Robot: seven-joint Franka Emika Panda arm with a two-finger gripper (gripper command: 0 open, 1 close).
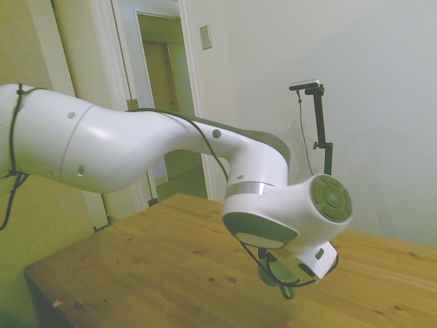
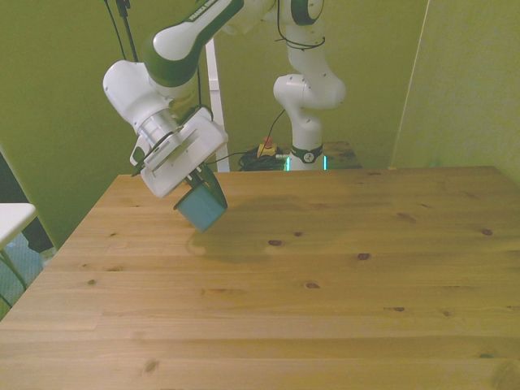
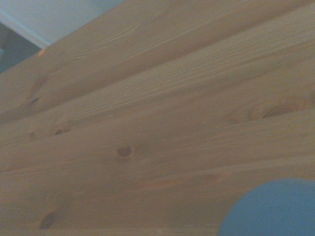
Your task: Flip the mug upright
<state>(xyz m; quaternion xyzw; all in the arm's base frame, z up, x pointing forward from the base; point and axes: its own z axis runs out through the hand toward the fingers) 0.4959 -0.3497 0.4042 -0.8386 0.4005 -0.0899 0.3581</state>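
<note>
- The mug (image 2: pixel 201 205) is up off the table (image 2: pixel 325 284), hanging tilted beneath the gripper (image 2: pixel 197 184), over the boards toward the front view's left and far edge; a shadow lies on the wood under it, so it looks clear of the surface
- The claw is clamped on the mug from above; the fingers themselves are mostly hidden behind the white hand, but the mug hangs from it with nothing else carrying it, so I read that as a closed grasp on the mug
- From the side view, only a dark green sliver of the mug (image 1: pixel 272 272) peeks out below the wrist, with what seems to be its small loop handle hanging at the bottom; the arm (image 1: pixel 136 147) blocks the rest
- The wrist view gives a blurred blue-teal curve of the mug (image 3: pixel 275 209) against pine boards; too soft to tell rim from base
- Handling, as a judgement: thin enamel, so light and rigid; no squash under the fingers; the glaze is probably slick, so it could twist in the grip as the wrist rolls
- Best hold is likely across the wall at the rim, one finger inside and one outside; the loop handle looks too small to trust
- A drop would chip the enamel rather than shatter it; set it down low and level
</note>
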